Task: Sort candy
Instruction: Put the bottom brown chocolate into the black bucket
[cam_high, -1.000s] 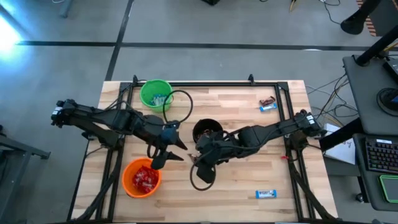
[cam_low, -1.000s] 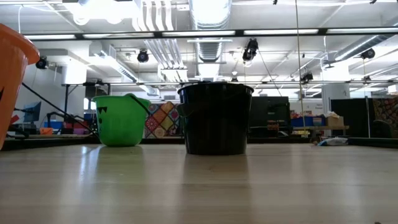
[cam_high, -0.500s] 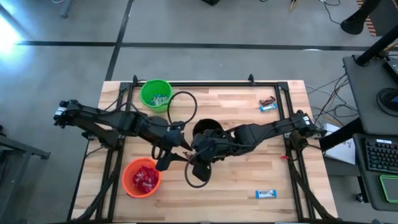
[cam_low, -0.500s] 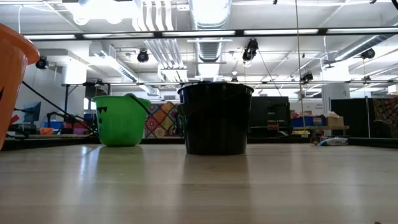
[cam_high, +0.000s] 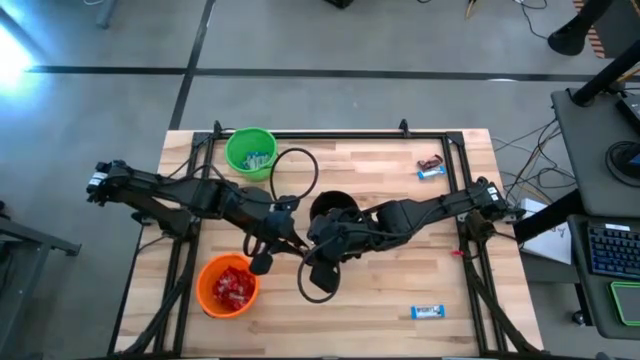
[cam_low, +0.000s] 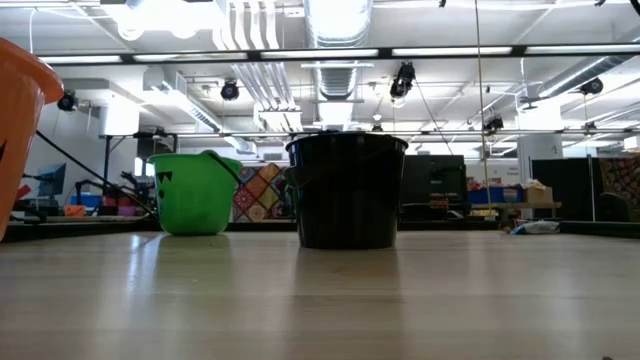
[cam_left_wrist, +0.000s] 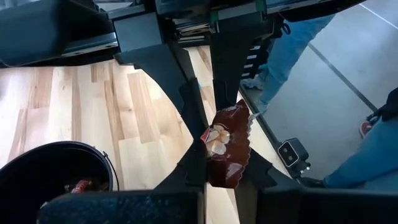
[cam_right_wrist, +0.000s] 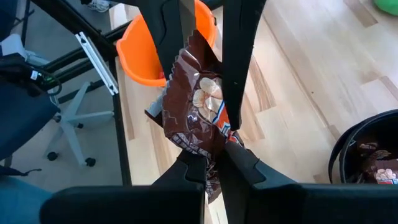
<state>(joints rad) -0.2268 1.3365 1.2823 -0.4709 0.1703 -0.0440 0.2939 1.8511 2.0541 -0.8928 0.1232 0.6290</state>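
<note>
A brown-wrapped candy (cam_right_wrist: 199, 106) (cam_left_wrist: 227, 146) hangs in the air between my two grippers, above the table between the orange cup (cam_high: 228, 285) and the black cup (cam_high: 333, 208). My left gripper (cam_left_wrist: 221, 167) (cam_high: 287, 243) comes in from the table's left and is shut on one end of it. My right gripper (cam_right_wrist: 214, 158) (cam_high: 312, 252) comes in from the right and is shut on the other end. The low view shows neither gripper. My left gripper pinches one end of the brown candy's wrapper (cam_left_wrist: 227, 177) between its two fingers, slanting down from the table's left. The candy is clear of the table and reaches toward the other gripper. My right gripper pinches the opposite end of the wrapper (cam_right_wrist: 210, 152) between its two fingers, slanting down from the table's right. The crinkled wrapper stretches away from these fingers up to the left gripper's fingers (cam_right_wrist: 185, 56).
The green cup (cam_high: 250, 152) at the far left holds blue candies, the orange cup holds red ones, and the black cup holds brown ones. Loose candies lie at the far right (cam_high: 431, 168) and near right (cam_high: 427, 312). A black metal frame (cam_high: 455, 150) borders the table.
My left gripper has moved a little toward the right gripper, and its spread fingers have shut on the free end of the candy. The right gripper has kept hold of its end throughout.
</note>
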